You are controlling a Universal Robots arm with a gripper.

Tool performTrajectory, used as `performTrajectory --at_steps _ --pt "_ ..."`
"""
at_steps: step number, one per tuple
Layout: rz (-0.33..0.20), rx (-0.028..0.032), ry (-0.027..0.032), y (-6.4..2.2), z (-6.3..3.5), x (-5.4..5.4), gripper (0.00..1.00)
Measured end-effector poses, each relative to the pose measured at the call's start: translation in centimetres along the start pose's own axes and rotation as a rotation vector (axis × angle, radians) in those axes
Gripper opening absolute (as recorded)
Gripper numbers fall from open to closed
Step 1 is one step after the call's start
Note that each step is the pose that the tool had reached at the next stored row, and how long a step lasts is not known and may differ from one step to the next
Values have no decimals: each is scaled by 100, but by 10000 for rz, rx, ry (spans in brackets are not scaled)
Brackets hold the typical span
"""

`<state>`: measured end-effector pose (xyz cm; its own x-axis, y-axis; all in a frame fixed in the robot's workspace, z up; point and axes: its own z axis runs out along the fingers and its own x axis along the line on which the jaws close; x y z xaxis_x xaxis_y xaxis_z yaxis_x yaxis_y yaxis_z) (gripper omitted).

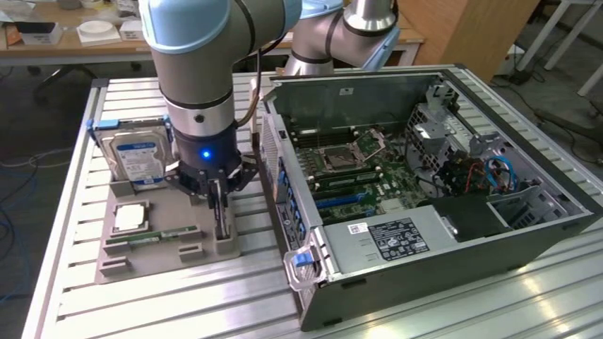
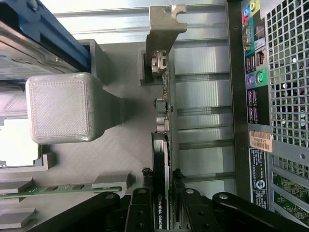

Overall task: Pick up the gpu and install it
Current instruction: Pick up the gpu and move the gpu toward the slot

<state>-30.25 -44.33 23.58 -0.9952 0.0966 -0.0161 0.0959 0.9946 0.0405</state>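
Observation:
The gpu (image 2: 162, 145) stands on its edge in a slot of the grey holder tray (image 1: 160, 258), its silvery end bracket (image 2: 163, 29) at the far end and its dark face with white lettering between my fingers. My gripper (image 2: 162, 178) is shut on it, one black finger (image 2: 140, 198) pressed against each side of the card. In the exterior view the gripper (image 1: 219, 196) reaches straight down onto the gpu (image 1: 222, 227), which still sits in the tray, at the exterior view's left of the open computer case (image 1: 424, 176).
On the tray also sit a silver hard drive with a blue-white label (image 1: 137, 157), a square processor chip (image 1: 130, 217) and a narrow green memory stick (image 1: 155, 236). A grey printed block (image 2: 60, 108) rises beside the card. The case's rear panel (image 2: 270, 96) stands close by.

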Motion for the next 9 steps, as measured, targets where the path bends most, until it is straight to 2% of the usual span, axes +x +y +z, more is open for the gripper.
performTrajectory --at_steps 9 --pt "0 0 0 0 0 0 26"
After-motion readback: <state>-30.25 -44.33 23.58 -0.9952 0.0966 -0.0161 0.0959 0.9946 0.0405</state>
